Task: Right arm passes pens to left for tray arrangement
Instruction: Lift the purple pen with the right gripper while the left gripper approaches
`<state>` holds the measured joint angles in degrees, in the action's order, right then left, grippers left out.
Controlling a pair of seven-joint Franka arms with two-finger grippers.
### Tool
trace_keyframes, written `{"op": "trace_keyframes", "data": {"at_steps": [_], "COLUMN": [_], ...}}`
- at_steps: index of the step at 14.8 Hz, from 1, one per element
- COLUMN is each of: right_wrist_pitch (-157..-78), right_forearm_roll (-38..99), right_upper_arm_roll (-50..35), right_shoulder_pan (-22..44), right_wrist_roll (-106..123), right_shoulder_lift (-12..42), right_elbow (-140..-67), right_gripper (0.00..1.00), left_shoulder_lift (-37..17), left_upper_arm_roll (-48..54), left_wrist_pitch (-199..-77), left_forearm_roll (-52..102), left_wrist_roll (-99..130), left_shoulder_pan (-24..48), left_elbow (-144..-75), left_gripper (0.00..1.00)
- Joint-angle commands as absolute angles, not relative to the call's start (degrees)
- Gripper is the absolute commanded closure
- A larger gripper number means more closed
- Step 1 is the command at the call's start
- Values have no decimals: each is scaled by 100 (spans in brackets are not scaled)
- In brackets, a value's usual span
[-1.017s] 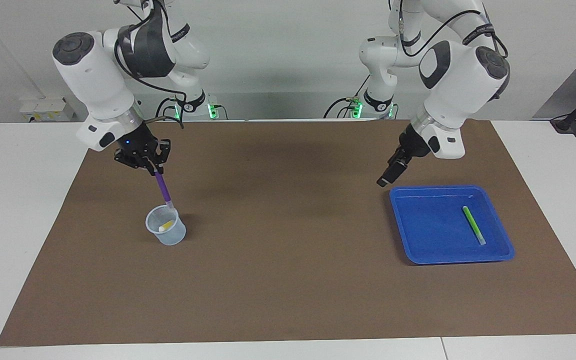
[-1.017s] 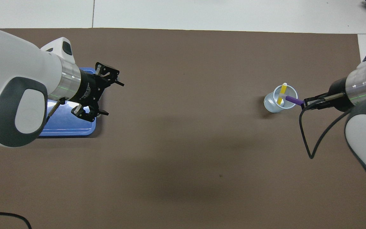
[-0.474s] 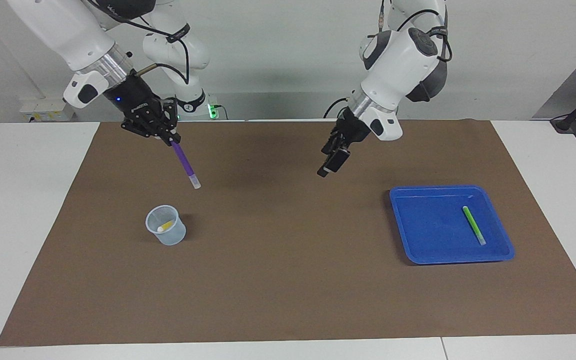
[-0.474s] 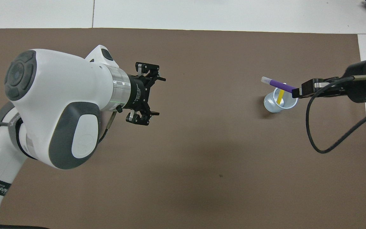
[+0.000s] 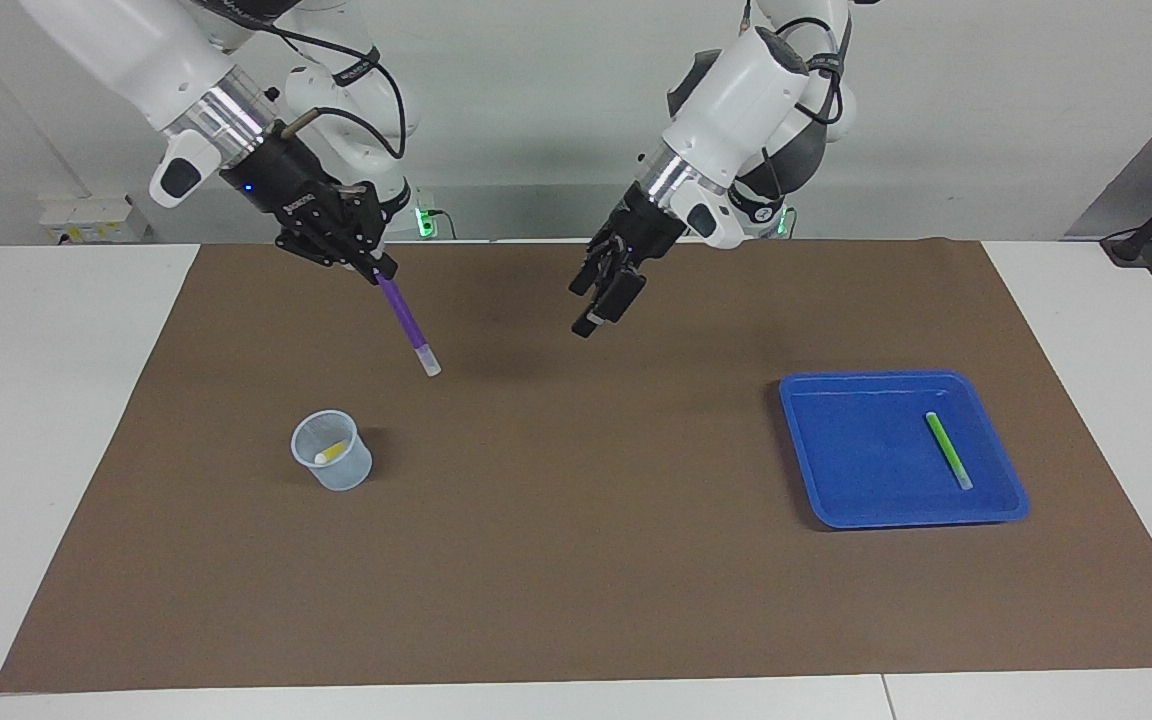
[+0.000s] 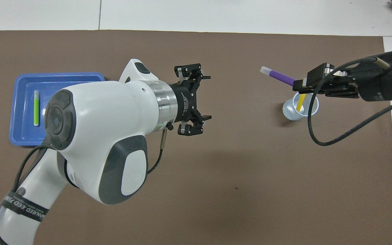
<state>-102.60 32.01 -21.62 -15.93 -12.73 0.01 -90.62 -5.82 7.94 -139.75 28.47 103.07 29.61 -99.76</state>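
Both arms have swung inward over the past second: the right gripper (image 5: 376,268), fingers clamped on the butt of the purple pen (image 5: 406,318), has lifted that pen clear of the translucent cup (image 5: 332,464) and carried it toward the middle of the brown mat (image 5: 576,560), while the left gripper (image 5: 591,312) has left its spot at the blue tray (image 5: 841,505) and come across to meet it. The purple pen hangs in the air at a slant, pale tip lowest and pointing toward the left gripper, with open space between the two. In the overhead view the left gripper (image 6: 199,96) has its fingers spread wide and holds nothing, the opening turned toward the pen's tip (image 6: 265,70); the right gripper (image 6: 301,85) sits above the cup's rim. A small blue light shows on the right gripper's body, and a black cable (image 6: 332,136) loops down from its wrist.

The yellow pen (image 6: 300,103) leans inside the cup, which stands upright on the mat toward the right arm's end of the table. The green pen (image 5: 948,450) lies flat in the tray, apart from its rim, toward the left arm's end. Tray and cup sit well apart, with both grippers raised over the bare mat between them, about as far from the robots as either container.
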Motion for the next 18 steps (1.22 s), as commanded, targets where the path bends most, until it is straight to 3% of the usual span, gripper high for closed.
{"op": "trace_keyframes", "data": {"at_steps": [1, 10, 18], "right_wrist_pitch": [-10423, -10907, -10407], "right_forearm_roll": [3436, 3358, 3322], "right_upper_arm_roll": [-2206, -2206, -2224], "right_shoulder_pan": [-1565, -1082, -1037], "right_wrist_roll": [-1476, -2161, -1882], "right_shoulder_lift": [105, 105, 114], "right_elbow": [-8938, -8947, -8947], "right_gripper": [100, 100, 100], "left_shoulder_lift": [-641, -773, -844], "left_upper_arm_roll": [703, 703, 703], "left_wrist_pitch": [-14815, -15872, -16005], "left_forearm_roll": [2962, 2953, 2918], "left_wrist_roll": [10686, 11241, 11232], "left_shoulder_pan": [3347, 3797, 3937], "left_elbow": [-10072, -9976, -9932], "left_gripper": [0, 0, 2]}}
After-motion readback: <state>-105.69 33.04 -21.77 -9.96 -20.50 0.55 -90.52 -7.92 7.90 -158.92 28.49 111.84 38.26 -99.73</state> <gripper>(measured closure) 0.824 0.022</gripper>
